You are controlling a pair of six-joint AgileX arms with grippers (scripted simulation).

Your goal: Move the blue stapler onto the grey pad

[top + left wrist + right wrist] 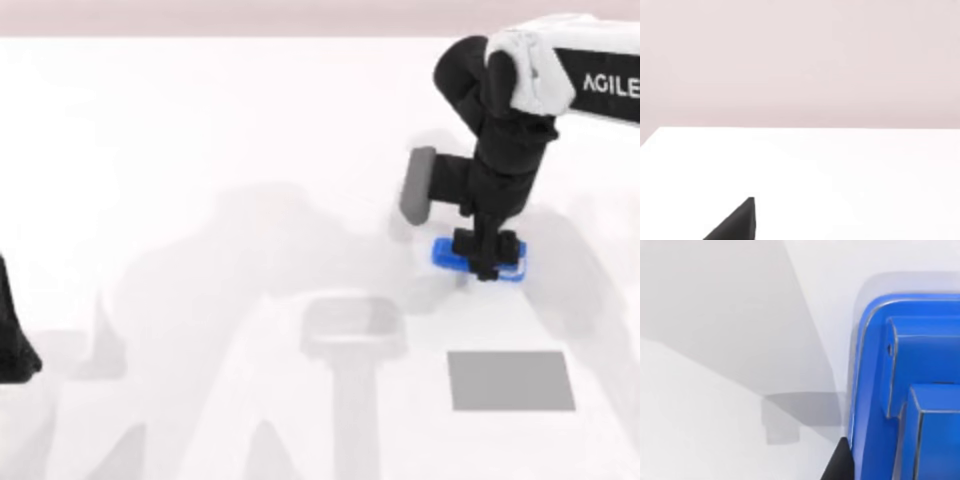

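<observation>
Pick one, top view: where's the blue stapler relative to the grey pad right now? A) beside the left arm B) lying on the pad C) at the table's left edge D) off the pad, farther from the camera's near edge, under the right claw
D: the blue stapler lies on bare table beyond the grey pad, apart from it, with the right claw down over it.

A smooth, matte white table surface [200, 130] fills nearly all of the top view, from the left edge to the right. Beyond its far edge runs a plain, pale pinkish-grey backdrop wall [800, 60], seen as a narrow band along the far side.
</observation>
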